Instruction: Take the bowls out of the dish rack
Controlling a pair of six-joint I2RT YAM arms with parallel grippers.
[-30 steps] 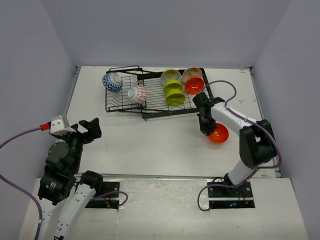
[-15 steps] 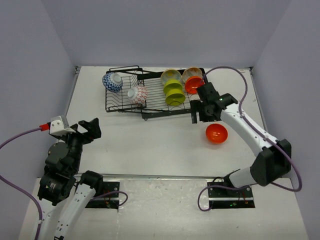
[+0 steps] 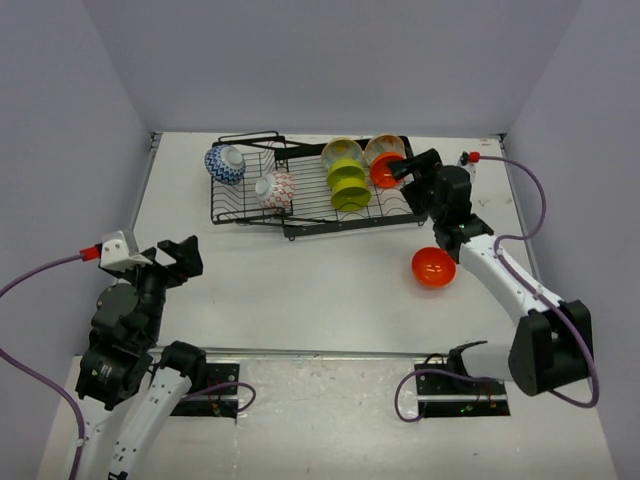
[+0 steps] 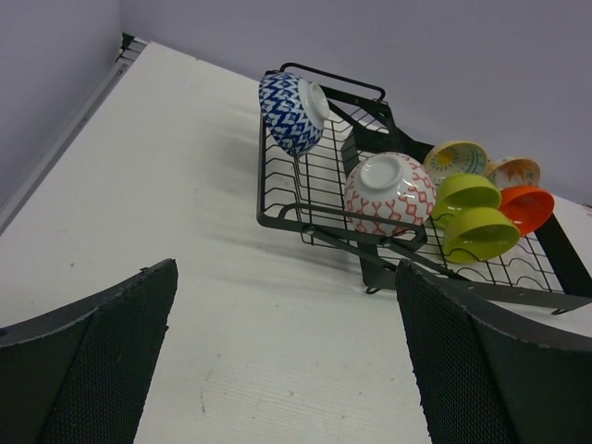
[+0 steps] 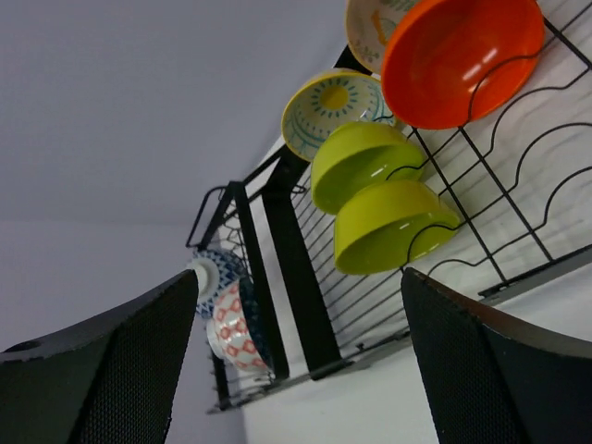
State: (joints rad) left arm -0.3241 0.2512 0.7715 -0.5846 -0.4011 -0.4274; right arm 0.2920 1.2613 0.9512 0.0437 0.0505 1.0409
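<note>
1. Pads of black mesh line the left gripper. Its jaws are spread wide and hold nothing. It hangs over the near left of the matte white table, well apart from the rack.
2. The rack is a black wire rectangle with rows of prongs, lying along the far side of the table.
3. A blue zigzag bowl lies on its side at the rack's left end.
4. A red-and-white bowl, also tipped, sits just right of it.
5. Two glossy lime bowls are nested on edge mid-rack. A cream bowl with a yellow centre stands behind them.
6. An orange bowl leans at the rack's right end, in front of another cream one.
7. The right gripper is over that right end, near the racked orange bowl. Its jaws are wide apart and empty.
8. A second orange bowl, smooth and round, sits open side up on the table, nearer than the rack and apart from it.
</note>
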